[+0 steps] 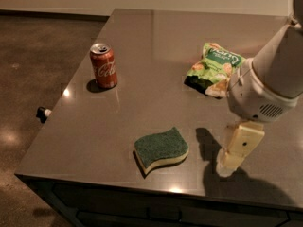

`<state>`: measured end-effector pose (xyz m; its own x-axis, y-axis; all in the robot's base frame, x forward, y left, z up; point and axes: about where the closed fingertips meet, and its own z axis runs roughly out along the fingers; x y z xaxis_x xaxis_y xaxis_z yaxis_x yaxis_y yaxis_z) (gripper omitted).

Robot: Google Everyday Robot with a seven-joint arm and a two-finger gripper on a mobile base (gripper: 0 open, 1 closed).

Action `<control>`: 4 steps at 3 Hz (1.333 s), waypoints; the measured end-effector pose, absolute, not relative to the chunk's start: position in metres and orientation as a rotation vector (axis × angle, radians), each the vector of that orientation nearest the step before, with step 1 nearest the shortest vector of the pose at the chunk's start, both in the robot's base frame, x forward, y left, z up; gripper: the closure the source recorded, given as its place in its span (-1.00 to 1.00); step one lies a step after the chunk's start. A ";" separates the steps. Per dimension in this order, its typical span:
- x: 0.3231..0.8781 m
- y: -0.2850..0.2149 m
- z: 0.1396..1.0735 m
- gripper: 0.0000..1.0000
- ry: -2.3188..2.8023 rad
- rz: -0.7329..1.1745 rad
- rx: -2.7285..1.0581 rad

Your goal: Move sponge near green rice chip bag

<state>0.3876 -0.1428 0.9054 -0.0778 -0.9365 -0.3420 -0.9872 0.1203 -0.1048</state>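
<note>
The sponge (pixel 161 149) lies near the front edge of the table (pixel 156 41), well apart from the green rice chip bag (pixel 215 69); the gripper (pixel 233 157) hangs beside the sponge, holding nothing, fully open.
</note>
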 end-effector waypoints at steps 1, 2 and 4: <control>0.379 -0.102 0.882 -1.00 2.034 0.337 -1.894; 0.379 -0.065 0.863 -1.00 2.002 0.411 -1.896; 0.386 -0.026 0.839 -0.98 1.970 0.462 -1.869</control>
